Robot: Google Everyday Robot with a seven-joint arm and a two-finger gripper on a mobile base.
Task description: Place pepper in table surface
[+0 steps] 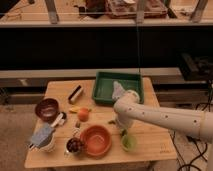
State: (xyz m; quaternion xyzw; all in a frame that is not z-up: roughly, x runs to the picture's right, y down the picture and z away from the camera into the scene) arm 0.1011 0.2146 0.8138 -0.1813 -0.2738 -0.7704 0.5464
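Note:
The light wooden table surface (150, 142) fills the lower middle of the camera view. My white arm reaches in from the right, and its gripper (121, 130) points down at the table just above the pale green cup (128, 143). A small, slim dark green pepper (111, 121) shows at the left edge of the arm, right of the orange bowl (96, 140). I cannot tell whether it lies on the wood or is held. The arm hides most of the gripper.
A green tray (105, 87) with a crumpled pale item stands at the back. A round orange fruit (83, 114), a dark red bowl (47, 108), a white cup with a grey cloth (44, 137), a small bowl of dark fruit (75, 145) and a dark bar (76, 93) lie on the left half.

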